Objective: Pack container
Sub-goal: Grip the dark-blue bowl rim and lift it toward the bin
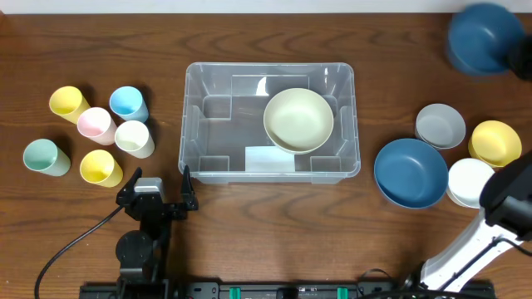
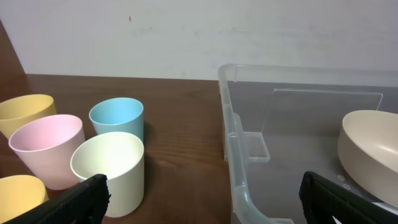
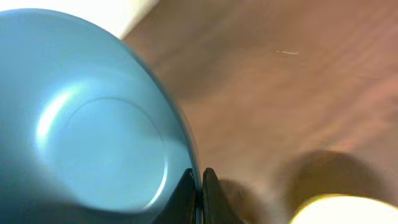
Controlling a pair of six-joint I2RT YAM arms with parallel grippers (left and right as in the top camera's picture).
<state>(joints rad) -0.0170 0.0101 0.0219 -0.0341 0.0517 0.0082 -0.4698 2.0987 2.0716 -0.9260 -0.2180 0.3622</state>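
Pinching a blue bowl (image 3: 93,124) by its rim, the right claw (image 3: 198,186) is hanging over the far right corner. The container (image 1: 199,83) is sitting at the middle of the surface (image 1: 399,100), to that claw's left, with its long axis running left-right. The left claw (image 1: 158,181) is gaping wide.

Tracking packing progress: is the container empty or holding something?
Not empty. One cream bowl sits upright inside the container, toward its right end; nothing else is packed in it.

Soft, even light from above, shadows faint — a small white glare sits on the far wall of the container (image 1: 224,137). The right wrist view is blurred in the background, the blue bowl (image 3: 93,143) carrying a broad pale sheen; the left wrist view is sharp
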